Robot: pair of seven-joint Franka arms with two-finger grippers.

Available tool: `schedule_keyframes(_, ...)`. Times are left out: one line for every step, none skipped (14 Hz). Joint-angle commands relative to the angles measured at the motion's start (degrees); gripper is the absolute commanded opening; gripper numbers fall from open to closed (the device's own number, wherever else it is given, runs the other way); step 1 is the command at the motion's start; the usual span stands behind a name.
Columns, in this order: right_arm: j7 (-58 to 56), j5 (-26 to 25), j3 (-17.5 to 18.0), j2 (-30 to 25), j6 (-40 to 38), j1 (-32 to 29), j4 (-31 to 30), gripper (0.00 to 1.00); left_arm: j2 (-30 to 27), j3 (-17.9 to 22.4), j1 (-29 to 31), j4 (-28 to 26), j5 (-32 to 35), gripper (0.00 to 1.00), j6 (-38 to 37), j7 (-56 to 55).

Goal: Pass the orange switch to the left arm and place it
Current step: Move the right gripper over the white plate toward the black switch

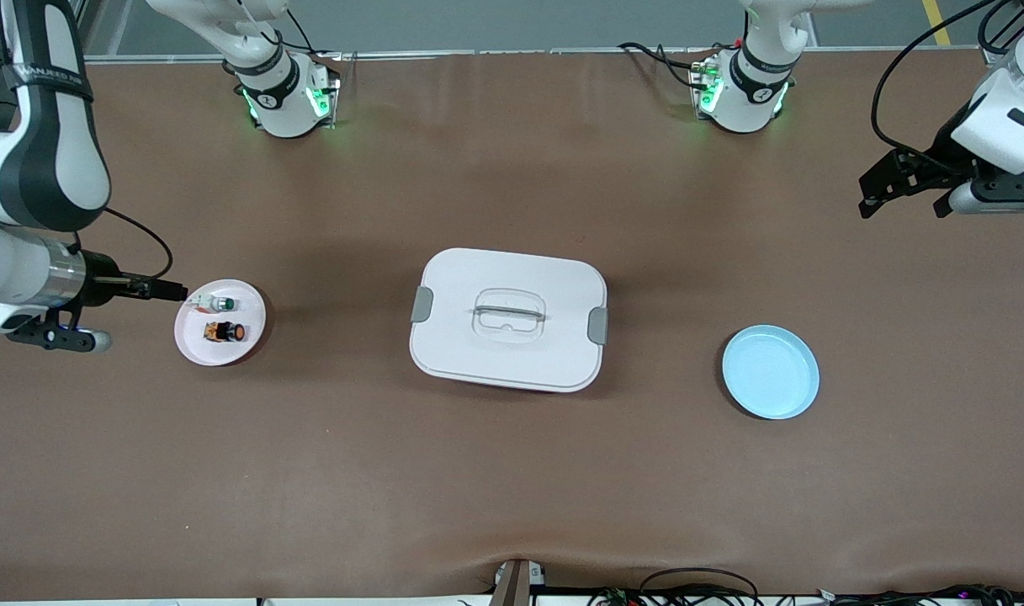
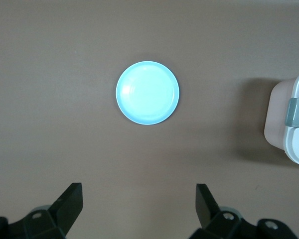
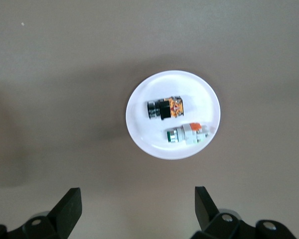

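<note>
The orange switch lies on its side on the pink plate toward the right arm's end of the table, just beside the green-button switch and nearer the front camera; its long axis runs along the table's length, button face toward the box. It should handle as light, rigid, smooth plastic prone to rolling, so grip the black body across its width. The right end effector hangs fully open and empty near the plate, and the left end effector waits fully open and empty above the light blue plate.
</note>
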Motion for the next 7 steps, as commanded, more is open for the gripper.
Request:
schedule_keyframes(0.68,0.62,0.49,-0.93,7.22,-1.06,-6.17,1.00,0.66,-0.10,0.35,1.42,-0.43,1.00,-1.19,0.96)
schedule_keyframes(0.68,0.62,0.49,-0.84,8.90,-1.58,-7.32,1.00,0.66,-0.10,0.35,1.42,-0.43,1.00,-1.19,0.96)
schedule_keyframes(0.68,1.06,0.49,-0.32,10.05,-1.76,-7.85,1.00,0.75,-0.10,0.35,1.42,-0.43,1.00,-1.19,0.96)
schedule_keyframes(0.68,2.71,0.40,0.73,10.84,-2.29,-7.95,1.00,0.66,-0.10,0.35,1.42,-0.43,1.00,-1.19,0.87)
schedule_keyframes(0.59,3.95,0.49,1.53,11.89,-3.25,-8.47,1.00,0.66,-0.10,0.35,1.42,-0.43,1.00,-1.19,0.87)
schedule_keyframes(0.42,4.05,0.49,1.97,14.08,-3.35,-9.52,1.00,0.66,-0.10,0.35,1.42,-0.43,1.00,-1.19,0.87)
schedule_keyframes(0.07,4.05,0.40,2.06,16.71,-3.26,-11.18,1.00,0.66,-0.10,0.35,1.42,-0.43,1.00,-1.19,0.87)
